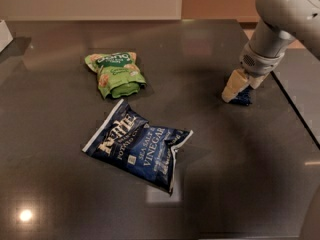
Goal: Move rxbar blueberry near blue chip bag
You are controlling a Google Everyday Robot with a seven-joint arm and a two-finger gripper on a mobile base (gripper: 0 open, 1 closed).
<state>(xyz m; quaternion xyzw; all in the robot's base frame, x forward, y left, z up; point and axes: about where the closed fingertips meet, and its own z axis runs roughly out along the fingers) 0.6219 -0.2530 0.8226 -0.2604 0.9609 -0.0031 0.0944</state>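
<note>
The rxbar blueberry (244, 98) is a small dark navy wrapper on the dark table at the right, mostly hidden under my gripper. My gripper (239, 88) reaches down from the upper right and sits right on the bar, at table level. The blue chip bag (137, 151) is a large crinkled navy bag with white "Kettle" and "Sea Salt & Vinegar" lettering. It lies flat in the middle of the table, well to the left of and nearer than the bar.
A smaller green snack bag (115, 73) lies behind the blue chip bag, at the left middle. The dark table (210, 174) has a seam or edge (295, 106) running down its right side, close to the gripper.
</note>
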